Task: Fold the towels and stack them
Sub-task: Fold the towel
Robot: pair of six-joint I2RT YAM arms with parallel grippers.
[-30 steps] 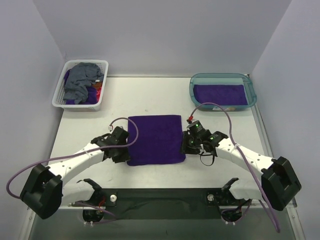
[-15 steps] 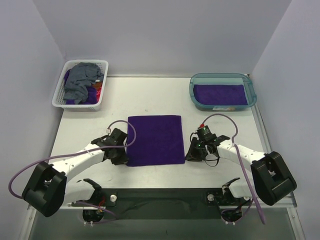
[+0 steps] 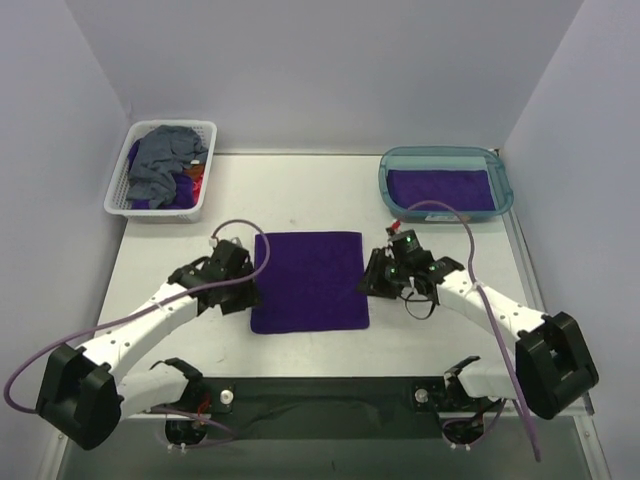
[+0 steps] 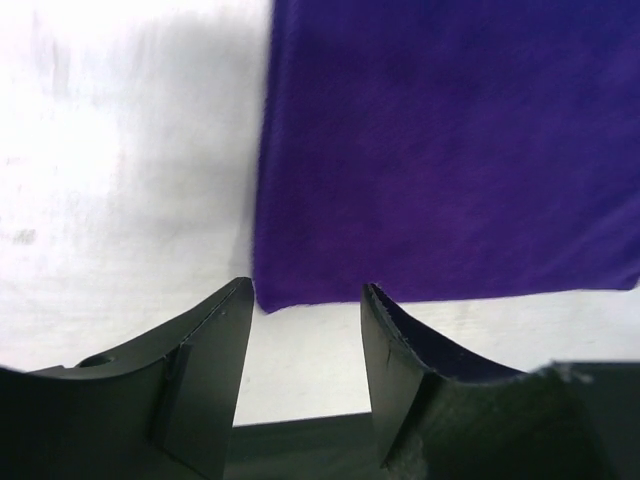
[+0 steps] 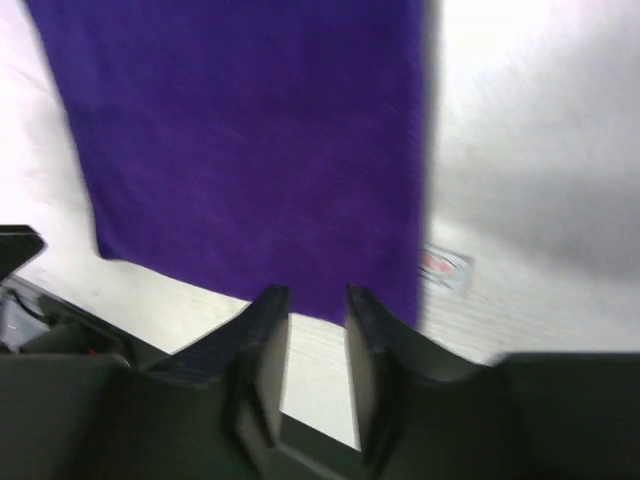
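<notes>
Your left gripper (image 3: pixel 246 293) stands open at the left edge of the purple towel (image 3: pixel 308 280). In the left wrist view its fingers (image 4: pixel 212 345) are clearly spread, bare table (image 3: pixel 300 190) shows between them, and the towel's (image 4: pixel 450 150) near corner lies just beyond the tips. It holds nothing.

Your right gripper (image 3: pixel 372 281) sits at the towel's right edge with its jaws only a narrow slot apart. In the right wrist view pale table shows through that slot and no cloth is caught between the fingers (image 5: pixel 262 330). The tips do not touch the cloth there (image 5: pixel 250 140).

Count two arms, one white lattice basket (image 3: pixel 208 128) at far left and one teal tub (image 3: pixel 440 152) at far right. One purple towel lies flat as a neat rectangle in the middle of the table, between the two grippers. A second purple towel (image 3: pixel 440 188) lies flat inside the tub. In the basket a slate-grey towel (image 3: pixel 165 158) is heaped on top, with purple cloth (image 3: pixel 150 201) and a scrap of red (image 3: pixel 197 182) showing beneath.

How many towels that heap holds is hidden from you. The right wrist view is smeared, and a small label (image 5: pixel 445 265) on the table beside the towel cannot be read. The wrist views cut the towel off at their edges.
</notes>
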